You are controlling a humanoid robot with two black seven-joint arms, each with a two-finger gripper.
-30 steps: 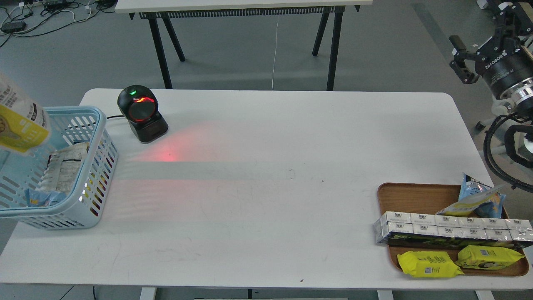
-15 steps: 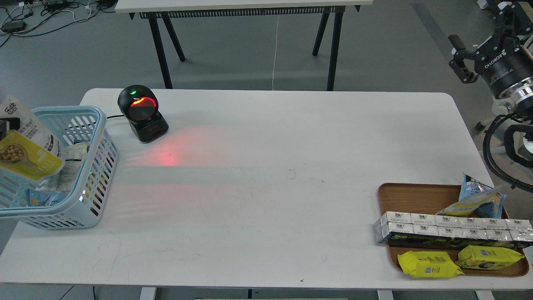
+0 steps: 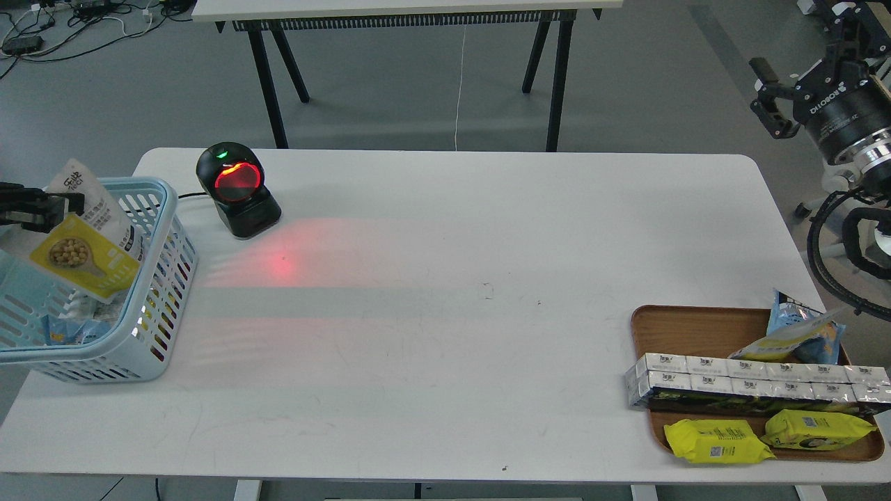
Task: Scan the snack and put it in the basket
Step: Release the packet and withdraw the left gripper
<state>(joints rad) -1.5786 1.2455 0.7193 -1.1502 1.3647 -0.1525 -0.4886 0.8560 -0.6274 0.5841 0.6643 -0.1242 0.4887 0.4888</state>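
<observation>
Snack point(image 3: 87, 240) in basket point(image 3: 156, 278), top up-left, leaning; left gripper point(image 3: 52, 207) beside it, grip unclear.

White-grey yellow-panelled snack pouch point(image 3: 89, 240) tilted inside light blue slotted basket point(image 3: 156, 292)

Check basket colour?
Light blue with slotted sides, basket at the table's left end, holding the snack. Clearest in the head view.
</observation>
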